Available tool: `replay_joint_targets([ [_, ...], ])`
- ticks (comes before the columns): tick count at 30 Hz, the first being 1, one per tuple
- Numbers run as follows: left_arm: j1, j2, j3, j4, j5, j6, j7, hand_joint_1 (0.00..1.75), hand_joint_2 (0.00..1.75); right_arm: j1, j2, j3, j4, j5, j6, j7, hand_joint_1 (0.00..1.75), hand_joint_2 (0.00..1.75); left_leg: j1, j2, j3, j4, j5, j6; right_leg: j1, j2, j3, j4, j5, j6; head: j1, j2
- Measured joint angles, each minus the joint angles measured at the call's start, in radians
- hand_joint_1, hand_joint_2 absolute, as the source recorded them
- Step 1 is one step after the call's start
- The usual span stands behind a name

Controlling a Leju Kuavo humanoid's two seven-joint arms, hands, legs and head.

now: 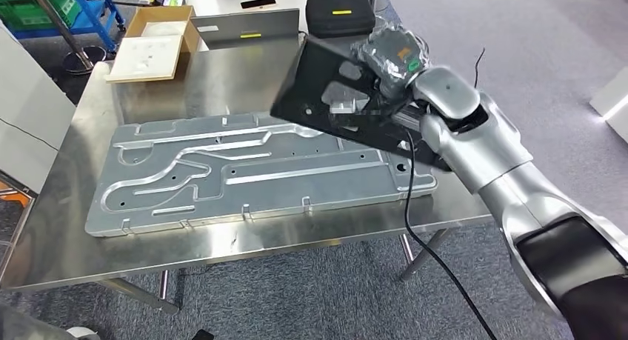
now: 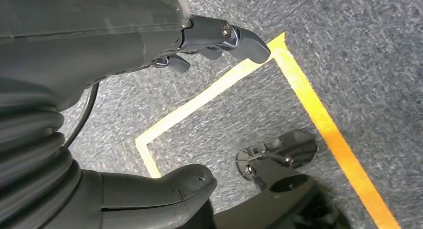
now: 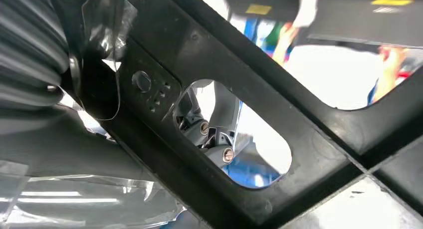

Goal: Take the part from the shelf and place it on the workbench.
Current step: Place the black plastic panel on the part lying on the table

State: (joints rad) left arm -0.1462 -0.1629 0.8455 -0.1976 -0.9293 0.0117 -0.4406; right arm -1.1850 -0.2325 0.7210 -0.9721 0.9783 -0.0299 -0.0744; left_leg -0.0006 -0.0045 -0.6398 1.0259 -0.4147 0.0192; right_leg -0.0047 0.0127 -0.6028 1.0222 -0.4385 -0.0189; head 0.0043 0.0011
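Left hand (image 2: 149, 114): hung over carpet, fingers apart, nothing held. Workbench (image 1: 244, 66): a large machined plate (image 1: 252, 173) is carried at centre. Right hand (image 1: 392, 55): raised at 2 o'clock, the black part (image 1: 318, 88) is gripped, tilted above the workbench's right edge.

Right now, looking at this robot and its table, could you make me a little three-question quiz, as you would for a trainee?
1. True or false: the right robot hand holds the black part above the steel workbench.
2. Which lies flat on the workbench? A) the grooved metal plate B) a red toolbox C) a coil of rope
3. Fill in: the left robot hand hangs over grey carpet marked with ____ tape.

Key: 1 true; 2 A; 3 yellow.
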Motion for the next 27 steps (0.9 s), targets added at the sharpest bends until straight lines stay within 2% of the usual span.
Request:
replay_joint_targets([
  [2,0.001,0.002,0.006,0.000,0.000,-0.001,-0.003,0.00,1.75,-0.042,0.018,-0.018,0.018,-0.071,0.067,0.003,1.75,1.75,-0.004,0.000,0.004,-0.015,0.004,0.007,0.000,0.000,-0.003,-0.001,-0.003,0.011,0.000,0.000],
  [3,0.003,0.001,0.008,0.000,-0.001,-0.002,-0.003,0.00,1.75,-0.061,0.023,-0.021,0.022,-0.094,0.084,0.005,1.75,1.75,-0.001,0.000,0.007,-0.020,0.014,0.012,0.000,-0.001,-0.003,0.000,-0.005,0.016,0.000,0.000],
  [5,0.004,0.000,0.010,0.000,-0.001,-0.002,-0.004,0.00,1.75,-0.097,0.030,-0.028,0.028,-0.124,0.099,0.009,1.75,1.75,0.006,0.001,0.014,-0.033,0.022,0.020,0.001,-0.003,-0.017,0.036,-0.032,0.025,0.000,0.000],
  [6,0.004,0.000,0.011,0.000,-0.002,-0.003,-0.005,0.00,1.75,-0.111,0.032,-0.030,0.030,-0.132,0.101,0.010,1.75,1.75,0.009,0.002,0.018,-0.037,0.024,0.023,0.000,-0.004,-0.039,0.083,-0.060,0.029,0.000,0.000],
  [8,0.002,0.000,0.014,0.000,-0.002,-0.003,-0.005,0.00,1.75,-0.127,0.036,-0.031,0.035,-0.150,0.111,0.011,1.75,1.75,0.009,0.002,0.020,-0.038,0.022,0.028,-0.005,-0.005,-0.102,0.211,-0.118,0.036,0.000,0.000],
  [9,0.002,0.000,0.016,0.000,-0.002,-0.003,-0.005,0.00,1.75,-0.130,0.036,-0.030,0.039,-0.162,0.121,0.011,1.75,1.75,0.009,0.001,0.021,-0.037,0.021,0.028,-0.008,-0.006,-0.127,0.256,-0.130,0.039,0.000,0.000],
  [10,0.002,0.000,0.017,0.000,-0.002,-0.004,-0.006,0.00,1.75,-0.131,0.037,-0.030,0.042,-0.177,0.136,0.011,1.75,1.75,0.009,0.000,0.022,-0.035,0.019,0.027,-0.011,-0.007,-0.138,0.271,-0.124,0.041,0.000,0.000],
  [11,0.003,0.000,0.018,0.000,-0.002,-0.006,-0.006,0.00,1.75,-0.136,0.038,-0.030,0.045,-0.195,0.154,0.010,1.75,1.75,0.010,-0.002,0.022,-0.032,0.016,0.025,-0.013,-0.008,-0.129,0.246,-0.100,0.043,0.000,0.000],
  [13,0.005,0.000,0.021,0.000,-0.001,-0.011,-0.007,0.00,1.75,-0.154,0.042,-0.028,0.049,-0.232,0.190,0.010,1.75,1.75,0.010,-0.003,0.022,-0.022,0.008,0.018,-0.017,-0.010,-0.072,0.118,-0.032,0.043,0.000,0.000],
  [14,0.005,0.000,0.023,0.000,-0.001,-0.015,-0.009,0.00,1.75,-0.166,0.045,-0.025,0.050,-0.249,0.203,0.010,1.75,1.75,0.009,-0.003,0.020,-0.016,0.004,0.012,-0.015,-0.011,-0.045,0.061,-0.009,0.040,0.000,0.000],
  [15,0.004,0.000,0.025,0.000,0.000,-0.020,-0.011,0.00,1.75,-0.177,0.048,-0.022,0.052,-0.264,0.211,0.011,1.75,1.75,0.008,-0.003,0.018,-0.011,0.000,0.007,-0.013,-0.011,-0.029,0.025,0.002,0.037,0.000,0.000],
  [18,0.004,0.000,0.033,0.000,0.001,-0.034,-0.018,0.00,1.75,-0.196,0.054,-0.011,0.058,-0.314,0.230,0.019,1.75,1.75,0.009,-0.003,0.017,-0.009,-0.005,-0.010,-0.008,-0.009,-0.022,0.010,0.004,0.022,0.000,0.000],
  [20,0.005,0.000,0.035,0.000,0.001,-0.039,-0.020,0.00,1.75,-0.206,0.057,-0.005,0.065,-0.362,0.259,0.024,1.75,1.75,0.012,-0.002,0.006,0.019,-0.027,-0.022,-0.010,-0.011,-0.018,0.003,0.008,0.010,0.000,0.000],
  [21,0.005,0.000,0.035,0.000,0.000,-0.040,-0.020,0.00,1.75,-0.212,0.060,-0.004,0.071,-0.397,0.285,0.027,1.75,1.75,0.013,-0.001,-0.012,0.060,-0.052,-0.027,-0.012,-0.012,-0.016,-0.001,0.009,0.004,0.000,0.000],
  [23,0.005,0.000,0.035,0.000,-0.001,-0.042,-0.023,0.00,1.75,-0.226,0.071,-0.003,0.093,-0.503,0.371,0.043,1.75,1.75,0.014,-0.001,-0.073,0.196,-0.118,-0.034,-0.011,-0.012,-0.015,-0.001,0.008,-0.002,0.000,0.000],
  [24,0.006,0.000,0.036,0.000,-0.002,-0.043,-0.025,0.00,1.75,-0.232,0.077,-0.004,0.109,-0.568,0.422,0.057,1.75,1.75,0.014,0.000,-0.102,0.256,-0.139,-0.036,-0.010,-0.011,-0.015,0.000,0.007,-0.003,0.000,0.000],
  [25,0.006,0.001,0.036,0.000,-0.002,-0.044,-0.026,0.00,1.75,-0.237,0.083,-0.004,0.126,-0.631,0.467,0.073,1.75,1.75,0.014,0.000,-0.118,0.286,-0.141,-0.036,-0.009,-0.010,-0.014,0.001,0.005,-0.003,0.000,0.000],
  [26,0.006,0.002,0.036,0.000,-0.003,-0.045,-0.027,0.00,1.75,-0.242,0.088,-0.005,0.141,-0.682,0.500,0.088,1.75,1.75,0.014,0.000,-0.115,0.274,-0.123,-0.035,-0.008,-0.010,-0.012,0.002,0.003,-0.003,0.000,0.000],
  [27,0.006,0.003,0.036,0.000,-0.003,-0.046,-0.027,0.00,1.75,-0.248,0.091,-0.007,0.155,-0.722,0.520,0.099,1.75,1.75,0.014,0.000,-0.091,0.221,-0.089,-0.032,-0.007,-0.009,-0.009,0.003,0.001,-0.002,0.000,0.000],
])
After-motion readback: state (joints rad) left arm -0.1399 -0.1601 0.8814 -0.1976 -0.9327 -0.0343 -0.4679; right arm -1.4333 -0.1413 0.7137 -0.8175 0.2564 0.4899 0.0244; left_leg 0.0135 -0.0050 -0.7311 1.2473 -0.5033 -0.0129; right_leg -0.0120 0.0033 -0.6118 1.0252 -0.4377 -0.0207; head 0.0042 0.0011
